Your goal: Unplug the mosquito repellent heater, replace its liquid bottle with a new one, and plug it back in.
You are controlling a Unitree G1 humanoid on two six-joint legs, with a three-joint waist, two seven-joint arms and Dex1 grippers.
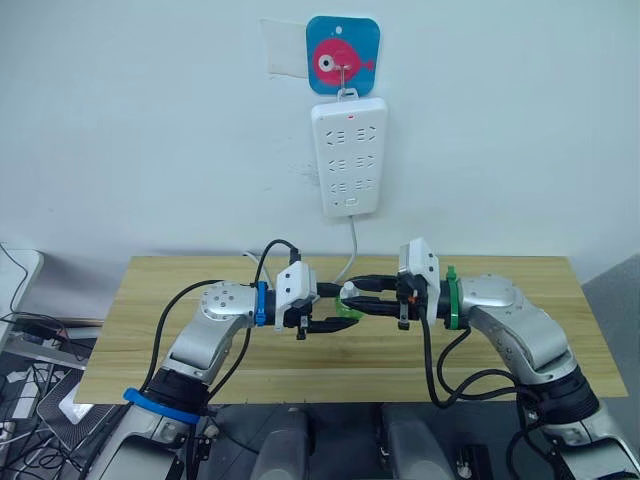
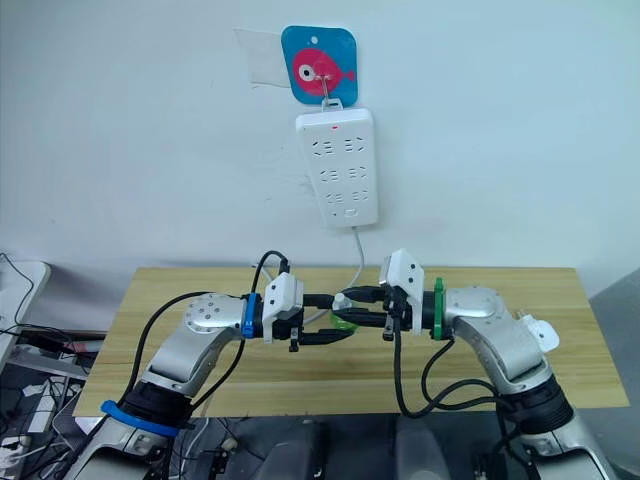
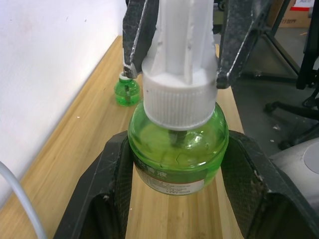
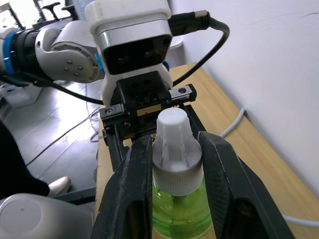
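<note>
Green liquid fills the small clear bottle point(image 3: 175, 149) that both grippers hold between them above the middle of the wooden table point(image 1: 150, 300). The left gripper point(image 3: 174, 164) has its black fingers spread to the width of the bottle's round body and pressed against its two sides, as the left wrist view shows. The right gripper point(image 4: 174, 164) pinches the bottle's ribbed white cap point(image 4: 175, 149) from the opposite side, its fingers set close against both sides of the cap and the tapered white tip standing free between them. In the head views the two grippers meet tip to tip over the table, with the bottle held upright between them. A second green bottle point(image 3: 126, 90) stands upright on the table's far side near the wall, well apart from the held one. On the wall above the table hangs a white power strip point(image 1: 348, 155) from a hook on a blue square plate with a pink fish point(image 1: 342, 55); its white cable point(image 1: 352, 245) drops down behind the grippers. Its sockets look bare, and I cannot make out the mosquito repellent heater in any of these views.
</note>
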